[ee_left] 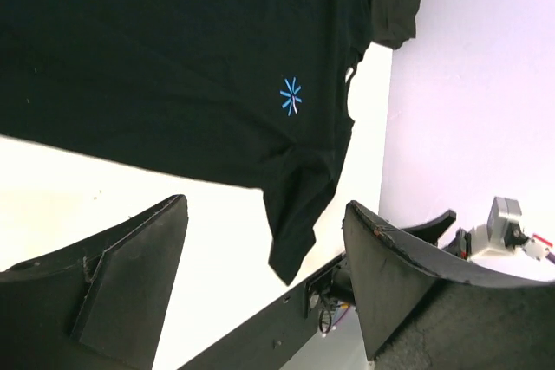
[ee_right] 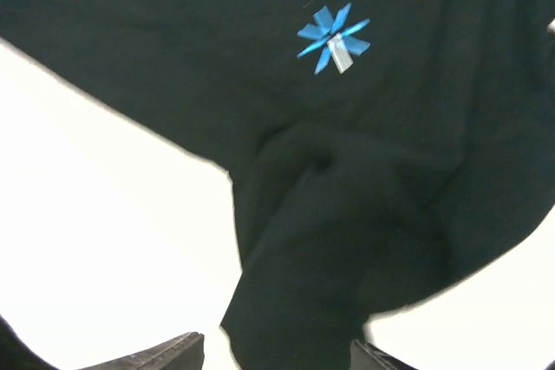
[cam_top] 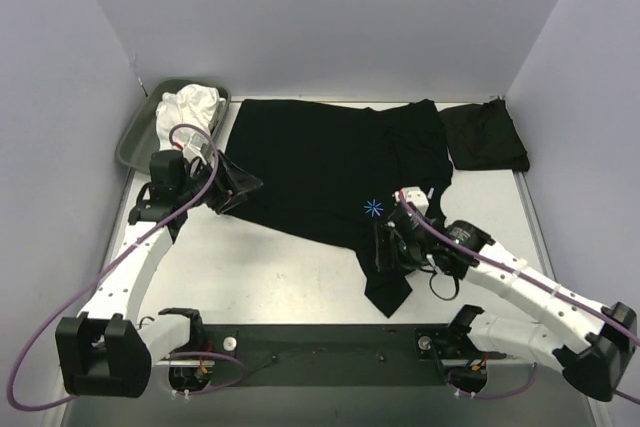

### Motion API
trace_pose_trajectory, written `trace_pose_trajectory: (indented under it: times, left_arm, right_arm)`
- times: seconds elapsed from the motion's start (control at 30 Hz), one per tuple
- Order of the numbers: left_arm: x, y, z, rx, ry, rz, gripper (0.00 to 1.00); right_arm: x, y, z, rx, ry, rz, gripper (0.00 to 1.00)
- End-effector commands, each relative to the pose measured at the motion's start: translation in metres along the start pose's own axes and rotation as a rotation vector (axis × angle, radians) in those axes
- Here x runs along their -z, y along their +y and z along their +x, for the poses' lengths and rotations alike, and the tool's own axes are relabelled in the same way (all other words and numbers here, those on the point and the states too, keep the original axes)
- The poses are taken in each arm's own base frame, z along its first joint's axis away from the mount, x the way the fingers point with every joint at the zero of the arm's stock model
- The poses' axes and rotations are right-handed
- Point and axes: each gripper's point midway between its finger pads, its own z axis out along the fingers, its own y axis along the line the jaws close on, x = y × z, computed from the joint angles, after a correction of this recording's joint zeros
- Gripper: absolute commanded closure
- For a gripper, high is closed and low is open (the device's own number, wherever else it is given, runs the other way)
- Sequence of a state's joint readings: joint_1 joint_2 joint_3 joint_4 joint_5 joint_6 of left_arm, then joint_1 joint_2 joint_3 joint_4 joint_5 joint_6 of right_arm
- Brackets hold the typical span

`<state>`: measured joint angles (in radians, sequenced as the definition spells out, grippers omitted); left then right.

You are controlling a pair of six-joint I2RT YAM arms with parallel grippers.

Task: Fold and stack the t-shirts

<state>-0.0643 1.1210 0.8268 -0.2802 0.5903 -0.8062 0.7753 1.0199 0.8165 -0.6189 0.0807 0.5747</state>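
A black t-shirt (cam_top: 320,172) lies spread flat mid-table, with a small blue mark (cam_top: 373,208) near its right side. One sleeve (cam_top: 388,287) trails toward the near edge. A second black t-shirt (cam_top: 485,137) lies folded at the back right. My left gripper (cam_top: 238,187) is open at the spread shirt's left edge; in the left wrist view its fingers (ee_left: 130,275) hold nothing and the shirt (ee_left: 173,58) lies ahead. My right gripper (cam_top: 386,247) hangs open over the trailing sleeve, and the sleeve's cloth (ee_right: 338,240) lies between its fingertips (ee_right: 165,354).
A grey-green tray (cam_top: 140,137) holding a bundle of white cloth (cam_top: 190,107) stands at the back left. Lilac walls close in the table on three sides. A dark rail (cam_top: 320,342) with the arm bases runs along the near edge.
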Motion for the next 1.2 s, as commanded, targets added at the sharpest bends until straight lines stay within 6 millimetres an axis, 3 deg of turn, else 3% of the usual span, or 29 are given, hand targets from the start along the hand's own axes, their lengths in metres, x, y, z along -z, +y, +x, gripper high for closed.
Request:
trace_pose_trajectory:
  times: [0.0, 0.07, 0.2, 0.43, 0.8, 0.97, 1.17]
  left_arm:
    - [0.020, -0.014, 0.006, -0.087, -0.046, 0.027, 0.18]
    - [0.023, -0.009, 0.019, -0.094, -0.025, 0.018, 0.18]
    - [0.026, 0.022, 0.046, -0.068, 0.009, -0.035, 0.18]
    - [0.029, 0.036, 0.068, -0.063, 0.048, -0.033, 0.19]
    - [0.027, 0.042, 0.072, -0.069, 0.053, -0.033, 0.19]
    - [0.025, 0.045, 0.074, -0.061, 0.057, -0.032, 0.19]
    - [0.025, 0.047, 0.075, -0.059, 0.059, -0.034, 0.19]
  right_arm:
    - [0.011, 0.011, 0.031, -0.037, -0.006, 0.032, 0.40]
    - [0.004, 0.012, 0.045, -0.015, 0.012, 0.090, 0.47]
    - [-0.005, 0.027, 0.080, 0.076, 0.024, 0.131, 0.52]
    - [-0.028, 0.016, 0.119, 0.117, 0.072, 0.254, 0.58]
    - [-0.037, -0.015, 0.136, 0.068, 0.070, 0.314, 0.62]
    - [-0.039, -0.008, 0.131, 0.095, 0.060, 0.320, 0.62]
    - [-0.041, 0.019, 0.124, 0.147, 0.073, 0.302, 0.63]
